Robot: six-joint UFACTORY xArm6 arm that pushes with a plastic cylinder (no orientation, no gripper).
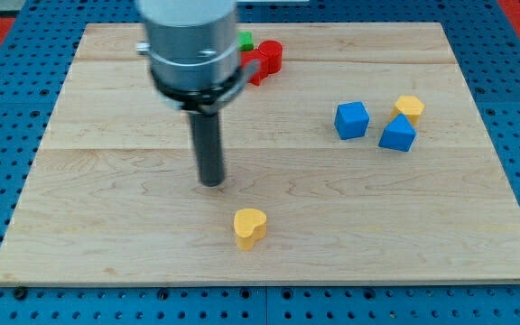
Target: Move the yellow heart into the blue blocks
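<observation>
The yellow heart [250, 227] lies on the wooden board [106, 208] near the view's bottom middle. My tip [212, 181] stands just above and to the left of it, a short gap apart. Two blue blocks sit at the right: a blue cube [351, 119] and a blue wedge-like block [397, 134]. They lie well to the upper right of the heart.
A yellow block [409, 108] touches the blue wedge-like block at its upper right. A red block [264, 60] and a green block [245, 41] sit at the view's top, partly hidden behind the arm's grey body [192, 45]. Blue pegboard surrounds the board.
</observation>
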